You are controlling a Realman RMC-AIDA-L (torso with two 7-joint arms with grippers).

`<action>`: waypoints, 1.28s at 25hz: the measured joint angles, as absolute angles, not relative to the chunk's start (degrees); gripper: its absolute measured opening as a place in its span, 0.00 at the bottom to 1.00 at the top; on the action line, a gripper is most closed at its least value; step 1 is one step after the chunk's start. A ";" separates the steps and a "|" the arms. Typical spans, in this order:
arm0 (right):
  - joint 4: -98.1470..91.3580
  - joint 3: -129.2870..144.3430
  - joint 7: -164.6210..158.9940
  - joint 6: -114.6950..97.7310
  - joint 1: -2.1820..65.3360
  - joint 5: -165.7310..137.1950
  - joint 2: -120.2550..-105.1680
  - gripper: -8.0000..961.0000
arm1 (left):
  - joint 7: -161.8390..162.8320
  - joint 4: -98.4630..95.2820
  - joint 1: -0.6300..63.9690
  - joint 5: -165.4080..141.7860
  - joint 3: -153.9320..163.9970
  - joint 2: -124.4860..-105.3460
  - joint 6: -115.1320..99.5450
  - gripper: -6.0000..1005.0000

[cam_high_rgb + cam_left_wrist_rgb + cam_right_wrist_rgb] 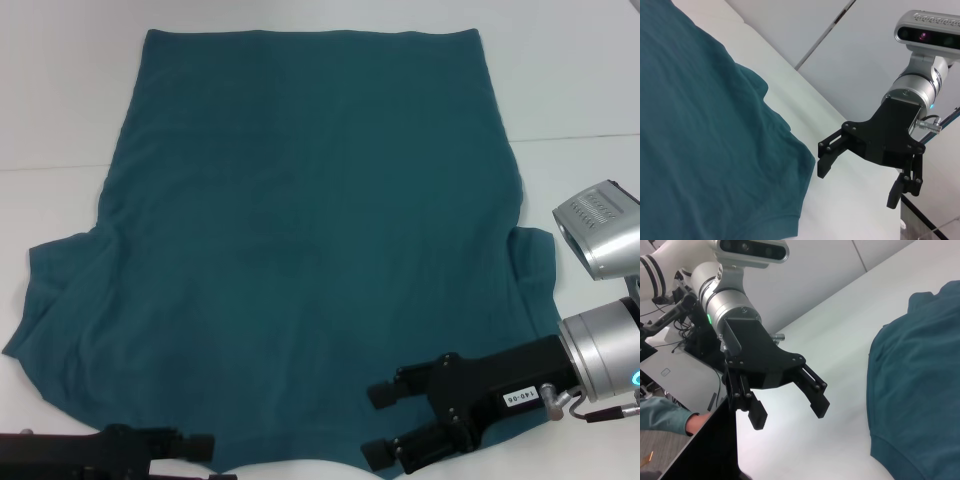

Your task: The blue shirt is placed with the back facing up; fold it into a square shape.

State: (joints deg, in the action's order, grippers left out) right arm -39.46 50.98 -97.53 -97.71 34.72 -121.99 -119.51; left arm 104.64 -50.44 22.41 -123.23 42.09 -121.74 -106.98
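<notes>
Black fingers (385, 393) of the right gripper (383, 425) stand spread apart with nothing between them, pointing across the near edge of the blue shirt (300, 250); the left wrist view shows them hovering clear of the cloth, just off the collar-side hem. That pose reads as a readiness to come down on the near right corner, where a fold would have to start.

At the near left corner the left gripper (195, 445) lies low, its fingers likewise parted and empty, as the right wrist view makes plain. It sits just outside the fabric edge, mirroring its partner, probably so both can pinch the near hem together.

Out from the fingers, the shirt lies flat on the white desk (60, 100), plain side up, hem far from the robot and the neckline curve at the near edge between the two grippers. One sleeve spreads rumpled on the left; the other shows only as a small flap on the right, beside the right arm's silver wrist. No fold is made yet, so the task looks to be at its very start.
</notes>
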 joint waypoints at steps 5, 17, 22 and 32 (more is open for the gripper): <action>-39.41 50.96 -97.56 -97.78 34.72 -121.99 -119.53 0.98 | 105.04 -50.38 22.41 -123.23 41.74 -121.71 -107.05 0.84; -39.37 50.56 -98.72 -97.91 34.72 -121.91 -119.34 0.98 | 107.15 -50.36 22.43 -122.82 41.36 -121.43 -107.32 0.84; -39.36 49.20 -102.08 -96.93 34.97 -121.57 -119.04 0.98 | 110.85 -50.32 23.10 -122.73 39.38 -121.21 -106.13 0.84; -38.44 41.80 -135.12 -83.81 43.80 -121.25 -111.58 0.98 | 136.12 -42.12 28.72 -122.71 27.89 -116.59 -95.60 0.84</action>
